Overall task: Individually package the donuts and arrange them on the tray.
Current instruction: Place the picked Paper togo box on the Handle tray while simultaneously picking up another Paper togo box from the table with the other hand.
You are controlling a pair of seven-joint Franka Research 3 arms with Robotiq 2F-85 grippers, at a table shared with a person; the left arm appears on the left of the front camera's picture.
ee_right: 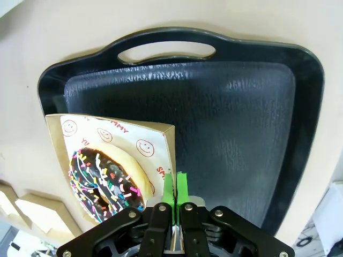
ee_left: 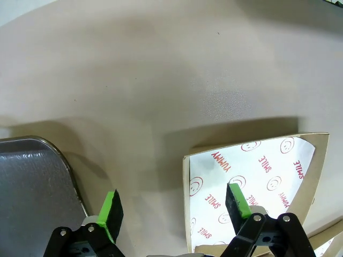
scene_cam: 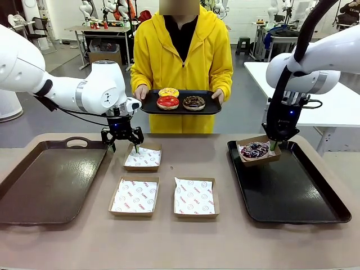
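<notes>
Front view: one of four packed. Right fingers [scene_cam: 273,145] pinch the boxed sprinkle donut [scene_cam: 255,149] at the black tray's [scene_cam: 292,197] upper-left corner. Yellow donut [scene_cam: 168,92], red donut [scene_cam: 167,102] and chocolate donut [scene_cam: 194,103] sit unboxed on the person's tray [scene_cam: 149,107], top centre. Three empty boxes [scene_cam: 135,196] are mid-frame. Left fingers [scene_cam: 135,145] spread wide.
Left wrist view: wide fingers [ee_left: 112,211], empty box [ee_left: 257,176] lower right, counter [ee_left: 161,80].
Right wrist view: fingers [ee_right: 168,187] clamped on the box wall [ee_right: 163,155], sprinkle donut [ee_right: 104,179] inside, lower left.

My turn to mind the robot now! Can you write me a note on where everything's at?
Left end effector: open, at the far empty box.
Right end effector: shut on the rim of the box holding the sprinkled donut, at a far corner of the black tray.
Person's tray: yellow donut, red donut, chocolate donut.
Done: one boxed. Left: set it down, box those three; two more empty boxes wait.
</notes>
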